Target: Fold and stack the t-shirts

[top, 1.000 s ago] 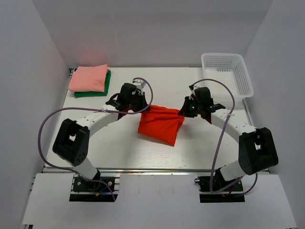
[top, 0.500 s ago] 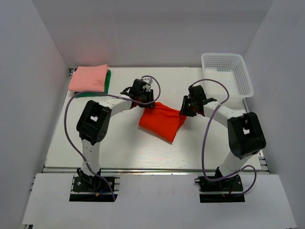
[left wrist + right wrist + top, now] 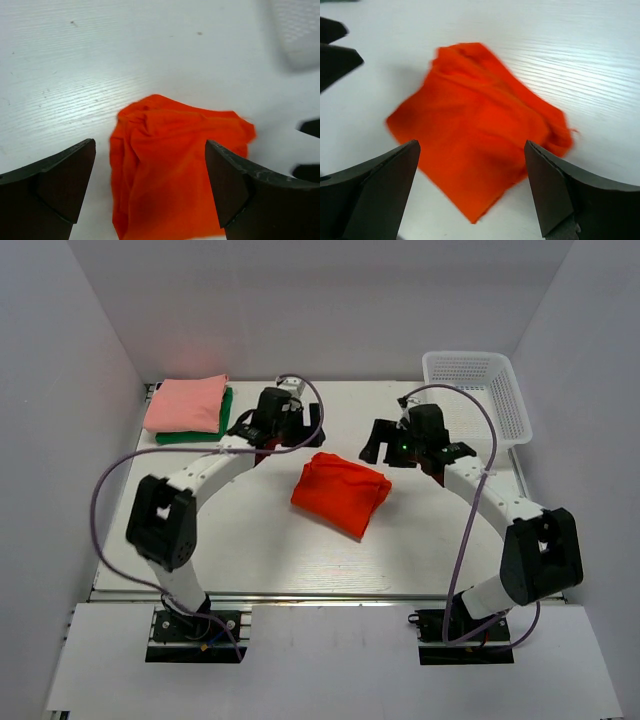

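Note:
The bright orange-red t-shirt (image 3: 340,490) lies folded in a rough square on the white table (image 3: 250,550), free of both grippers. My left gripper (image 3: 287,435) hangs just off its far left corner, jaws wide open and empty; the left wrist view looks down on the shirt (image 3: 175,175) between the fingers (image 3: 60,175). My right gripper (image 3: 402,456) stands just off the shirt's far right corner, also open and empty, the shirt (image 3: 475,125) below it. The pale salmon-pink t-shirt (image 3: 186,403) lies folded on the dark green t-shirt (image 3: 195,437) at the far left.
A white mesh basket (image 3: 470,358) stands at the far right corner. White walls close in the table at the back and both sides. The arms' purple cables loop above the table on each side.
Both grippers have opened and let go of the orange-red shirt's corners, then drawn back toward the far side. The shirt has settled flat on the table.

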`<state>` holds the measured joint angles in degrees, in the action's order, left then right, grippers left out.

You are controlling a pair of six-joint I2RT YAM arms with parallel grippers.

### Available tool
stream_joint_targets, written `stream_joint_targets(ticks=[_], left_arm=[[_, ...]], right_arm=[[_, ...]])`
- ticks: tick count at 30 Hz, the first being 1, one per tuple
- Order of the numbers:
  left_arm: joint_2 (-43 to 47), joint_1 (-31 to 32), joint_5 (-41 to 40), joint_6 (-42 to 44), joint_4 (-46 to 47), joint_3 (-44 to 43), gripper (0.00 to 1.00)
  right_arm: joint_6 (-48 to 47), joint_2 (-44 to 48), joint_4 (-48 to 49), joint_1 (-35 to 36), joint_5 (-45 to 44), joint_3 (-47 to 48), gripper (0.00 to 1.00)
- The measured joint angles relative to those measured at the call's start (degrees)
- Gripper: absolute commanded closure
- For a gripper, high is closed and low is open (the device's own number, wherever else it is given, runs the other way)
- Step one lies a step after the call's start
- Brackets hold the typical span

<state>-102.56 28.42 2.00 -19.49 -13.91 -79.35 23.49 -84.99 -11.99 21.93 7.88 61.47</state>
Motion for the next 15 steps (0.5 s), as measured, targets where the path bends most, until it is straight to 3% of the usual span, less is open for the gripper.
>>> stream_joint_targets(ticks=[6, 12, 15], left_arm=[[14.0, 0.6, 14.1, 1.6, 9.5, 15.2, 0.00], [9.0, 1.1, 32.0, 4.2, 20.3, 26.6, 0.00], [4.2, 1.1, 36.1, 5.7, 22.7, 29.6, 0.00]], right_arm=[[1.0, -2.9, 7.8, 3.1, 12.2, -0.3, 0.10], [7.5, -10.9, 19.6, 3.1, 17.1, -3.7, 0.10], [11.0, -15.5, 23.3, 2.1, 17.1, -5.0, 0.10]])
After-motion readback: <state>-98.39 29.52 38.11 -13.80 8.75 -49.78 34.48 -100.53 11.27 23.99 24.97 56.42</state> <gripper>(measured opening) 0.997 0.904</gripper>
